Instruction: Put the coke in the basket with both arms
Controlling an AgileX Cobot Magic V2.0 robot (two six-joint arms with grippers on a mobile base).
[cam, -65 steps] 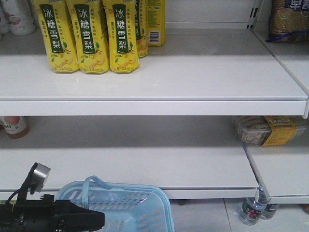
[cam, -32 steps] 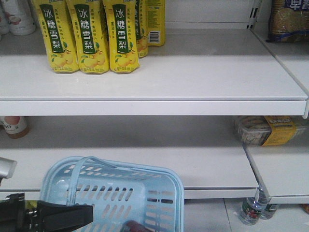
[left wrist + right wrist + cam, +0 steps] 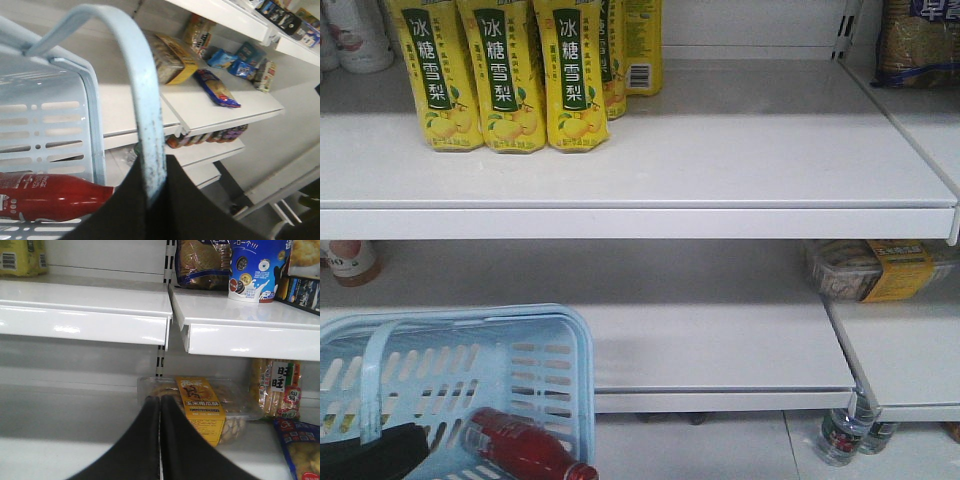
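the basket sits at the lower left, in front of the lower shelf. the coke lies on its side inside the basket, near its right wall. a basket handle runs between the left gripper jaws. drink cartons stand at the back left of the upper shelf. a snack box lies at the right end of the lower shelf. bottles stand on the floor under the shelf's right corner. the right gripper is in front of the snack box.
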